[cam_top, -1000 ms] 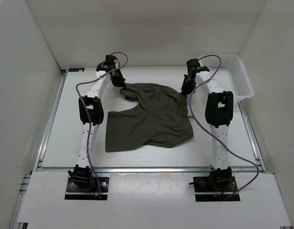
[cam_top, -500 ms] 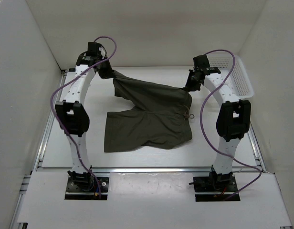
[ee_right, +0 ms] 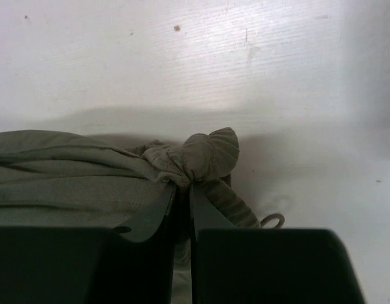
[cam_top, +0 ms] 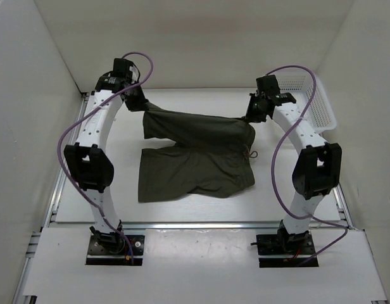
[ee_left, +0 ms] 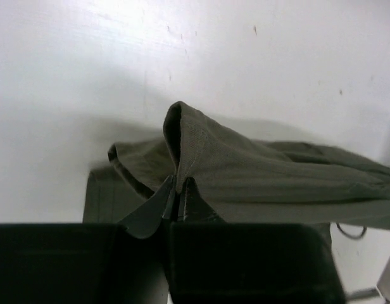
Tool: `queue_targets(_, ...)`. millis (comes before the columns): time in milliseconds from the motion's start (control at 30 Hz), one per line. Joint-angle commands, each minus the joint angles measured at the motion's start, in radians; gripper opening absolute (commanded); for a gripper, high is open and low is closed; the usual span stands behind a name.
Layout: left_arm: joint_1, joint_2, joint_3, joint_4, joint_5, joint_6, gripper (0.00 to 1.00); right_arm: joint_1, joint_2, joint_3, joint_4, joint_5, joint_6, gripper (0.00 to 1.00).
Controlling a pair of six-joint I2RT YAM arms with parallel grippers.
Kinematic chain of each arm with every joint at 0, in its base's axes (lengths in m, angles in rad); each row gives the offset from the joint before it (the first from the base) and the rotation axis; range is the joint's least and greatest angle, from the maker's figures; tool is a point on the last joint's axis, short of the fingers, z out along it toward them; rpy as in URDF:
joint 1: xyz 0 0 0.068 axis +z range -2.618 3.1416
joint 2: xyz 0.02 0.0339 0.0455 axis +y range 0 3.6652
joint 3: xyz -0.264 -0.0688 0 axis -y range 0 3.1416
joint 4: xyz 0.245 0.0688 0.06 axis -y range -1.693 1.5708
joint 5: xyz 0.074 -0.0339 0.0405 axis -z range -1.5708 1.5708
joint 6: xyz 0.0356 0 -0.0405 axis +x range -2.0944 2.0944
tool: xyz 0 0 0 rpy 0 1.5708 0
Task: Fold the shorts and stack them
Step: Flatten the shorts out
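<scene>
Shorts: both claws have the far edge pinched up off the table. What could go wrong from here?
1. The left claw grips only a thin hem edge of the dark olive-green fabric shorts; it might slip free under tension.
2. The right claw holds a bunched wad of waistband, so the fold may land crumpled.
3. The drawstring loop hangs close beside that claw and could snag.

Place: robot test lab
Walls (cam_top: 201,38): plain white, behind the right pincer (cam_top: 251,118)
Table (cam_top: 201,209): white, metal rail (cam_top: 201,224) at edge
Basket (cam_top: 321,107): white, right of that pincer
</scene>
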Motion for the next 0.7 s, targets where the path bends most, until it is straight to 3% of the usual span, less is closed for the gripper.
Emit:
queue_targets(0, 0.007, 0.116, 0.132, 0.010, -0.100, 0.015, 0.10, -0.007, 0.095, 0.104, 0.046, 0.059, -0.008, 0.00)
queue_targets(100, 0.031, 0.337, 0.382, 0.010, -0.126, 0.015, 0.10, -0.007, 0.239, 0.276, 0.086, 0.069, -0.008, 0.01)
queue_targets(133, 0.040, 0.395, 0.447, 0.021, -0.103, 0.015, 0.20, 0.002, 0.279, 0.328, 0.102, 0.078, -0.018, 0.18)
queue_targets(167, 0.063, 0.513, 0.589, 0.011, -0.062, 0.015, 0.40, 0.002, 0.369, 0.388, 0.086, 0.078, -0.018, 0.60)
queue_targets(200, 0.076, 0.563, 0.658, -0.012, -0.024, 0.015, 0.80, 0.002, 0.409, 0.534, 0.042, 0.063, -0.018, 0.72)
queue_targets(267, 0.102, 0.601, 0.702, -0.069, 0.053, -0.013, 0.94, 0.011, 0.453, 0.597, -0.023, 0.062, -0.031, 0.87)
queue_targets(300, 0.114, 0.570, 0.644, -0.060, 0.053, -0.022, 1.00, 0.022, 0.430, 0.544, -0.011, 0.073, -0.031, 0.88)
queue_targets(367, 0.114, 0.423, 0.412, 0.033, 0.015, -0.022, 1.00, 0.022, 0.349, 0.446, 0.056, 0.082, -0.040, 0.90)
queue_targets(467, 0.114, 0.294, 0.274, 0.050, -0.054, 0.004, 1.00, 0.022, 0.243, 0.265, 0.100, 0.082, -0.031, 0.90)
queue_targets(533, 0.114, 0.255, 0.162, 0.050, -0.063, 0.034, 0.92, 0.022, 0.175, 0.151, 0.115, 0.069, -0.020, 0.89)
queue_targets(567, 0.114, 0.243, 0.132, 0.050, -0.080, 0.034, 0.82, 0.022, 0.152, 0.114, 0.124, 0.069, -0.020, 0.89)
queue_targets(600, 0.103, 0.233, 0.074, 0.050, -0.080, 0.047, 0.48, 0.022, 0.129, 0.076, 0.124, 0.069, -0.011, 0.87)
queue_targets(667, 0.103, 0.233, 0.032, 0.050, -0.080, 0.047, 0.17, 0.022, 0.068, -0.029, 0.139, 0.069, -0.002, 0.87)
